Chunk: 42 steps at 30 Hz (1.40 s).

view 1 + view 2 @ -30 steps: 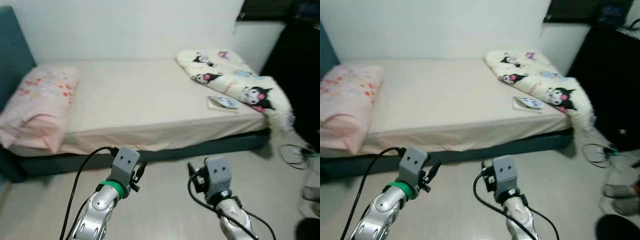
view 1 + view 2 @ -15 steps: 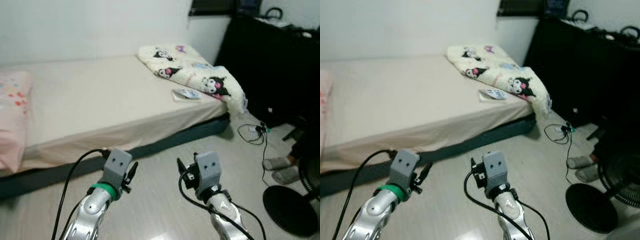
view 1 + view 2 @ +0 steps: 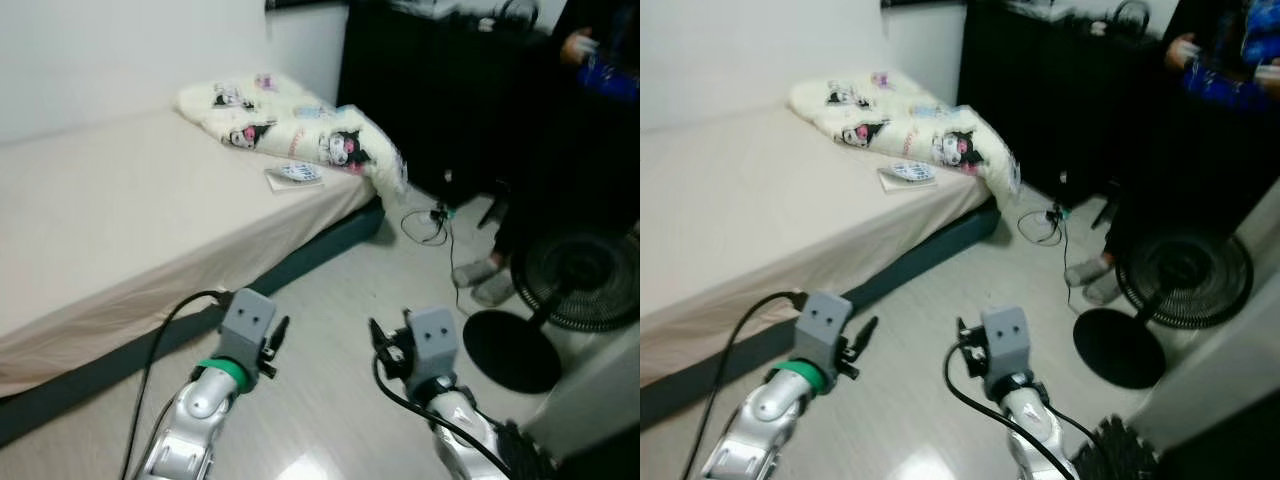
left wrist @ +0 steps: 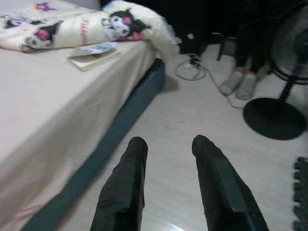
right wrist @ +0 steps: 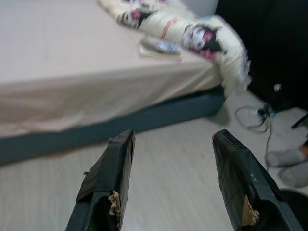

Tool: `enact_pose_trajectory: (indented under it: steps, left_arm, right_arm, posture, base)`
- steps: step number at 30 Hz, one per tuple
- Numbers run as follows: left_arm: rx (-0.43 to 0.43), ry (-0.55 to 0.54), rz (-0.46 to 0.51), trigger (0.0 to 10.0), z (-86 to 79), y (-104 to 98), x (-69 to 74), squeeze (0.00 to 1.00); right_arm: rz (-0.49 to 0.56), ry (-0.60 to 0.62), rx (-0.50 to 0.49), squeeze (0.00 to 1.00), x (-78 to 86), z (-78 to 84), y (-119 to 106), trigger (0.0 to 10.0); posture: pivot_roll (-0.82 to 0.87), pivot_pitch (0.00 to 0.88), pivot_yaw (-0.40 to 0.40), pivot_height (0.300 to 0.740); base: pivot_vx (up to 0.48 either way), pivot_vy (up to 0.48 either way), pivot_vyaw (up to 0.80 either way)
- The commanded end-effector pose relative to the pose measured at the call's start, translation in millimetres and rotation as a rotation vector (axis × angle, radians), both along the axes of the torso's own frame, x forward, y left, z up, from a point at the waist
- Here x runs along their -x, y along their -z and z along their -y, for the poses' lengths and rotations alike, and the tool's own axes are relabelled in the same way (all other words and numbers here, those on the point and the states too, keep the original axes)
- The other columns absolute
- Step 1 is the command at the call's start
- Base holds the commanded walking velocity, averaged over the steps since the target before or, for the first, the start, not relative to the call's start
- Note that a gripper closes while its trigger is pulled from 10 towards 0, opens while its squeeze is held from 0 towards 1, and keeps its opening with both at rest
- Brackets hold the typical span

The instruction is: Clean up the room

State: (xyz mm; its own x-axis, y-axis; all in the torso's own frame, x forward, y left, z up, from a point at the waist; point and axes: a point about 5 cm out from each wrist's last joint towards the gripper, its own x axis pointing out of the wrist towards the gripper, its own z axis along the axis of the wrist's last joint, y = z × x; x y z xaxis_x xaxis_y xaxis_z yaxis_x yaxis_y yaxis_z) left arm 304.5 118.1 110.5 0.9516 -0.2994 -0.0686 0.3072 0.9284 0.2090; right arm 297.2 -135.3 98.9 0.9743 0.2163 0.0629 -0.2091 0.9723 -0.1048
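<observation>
A cream blanket (image 3: 300, 120) with cartoon prints lies crumpled at the far end of the bed (image 3: 120, 210), one corner hanging over the edge. A thin book (image 3: 294, 176) rests on the sheet beside it. My left gripper (image 4: 166, 144) hangs open over the pale floor near the bed's dark base, holding nothing. My right gripper (image 5: 173, 139) is open too, wider, also above the floor and empty. Both arms show low in the head views, the left arm (image 3: 240, 335) and the right arm (image 3: 425, 350).
A black standing fan (image 3: 560, 290) stands on the floor at the right. A person (image 3: 590, 110) in dark clothes stands behind it, grey-socked feet (image 3: 480, 280) near a tangle of cables (image 3: 425, 220). Dark furniture (image 3: 430, 90) lines the far wall. A white panel (image 3: 600, 390) is at the near right.
The camera has swung to the right: the pillow has left the picture, the bed has slid left, and the fan and person have come in. Both grippers have shifted and turned a little.
</observation>
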Motion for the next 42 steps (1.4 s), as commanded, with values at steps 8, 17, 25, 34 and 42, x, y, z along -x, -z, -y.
enact_pose_trajectory:
  steps: [8, 17, 25, 34, 42]
  left_arm:
    - [-0.012, -0.024, -0.016, 10.0, -4.6, 5.7, -0.2, 0.00]
    - [-0.011, -0.019, -0.013, 10.0, -3.2, 6.4, -0.9, 0.00]
    - [-0.012, -0.016, -0.010, 10.0, -2.8, 6.2, -1.7, 0.00]
    - [-0.012, -0.010, -0.007, 10.0, -1.9, 5.5, -2.8, 0.00]
    - [-0.014, -0.010, -0.007, 10.0, -2.0, 5.6, -3.0, 0.00]
  right_arm:
    - [-0.017, -0.016, -0.014, 0.00, 3.4, -5.2, 4.6, 10.0]
    - [-0.018, -0.012, -0.010, 0.00, 2.9, -3.3, 4.9, 10.0]
    - [-0.019, -0.012, -0.009, 0.00, 2.5, -3.2, 5.3, 10.0]
    - [-0.019, -0.011, -0.009, 0.00, 2.4, -3.2, 5.3, 10.0]
    - [-0.012, -0.012, -0.021, 0.00, 2.5, -4.6, 3.9, 10.0]
  posture:
    - [-0.10, 0.054, 0.033, 0.715]
    - [-0.10, 0.051, 0.031, 0.715]
    - [-0.11, 0.046, 0.034, 0.715]
    - [-0.11, 0.044, 0.036, 0.715]
    - [-0.11, 0.047, 0.038, 0.715]
  base:
    - [0.440, 0.000, 0.00]
    - [0.436, 0.000, 0.00]
    - [0.412, 0.000, 0.00]
    - [0.394, 0.000, 0.00]
    - [0.388, 0.000, 0.00]
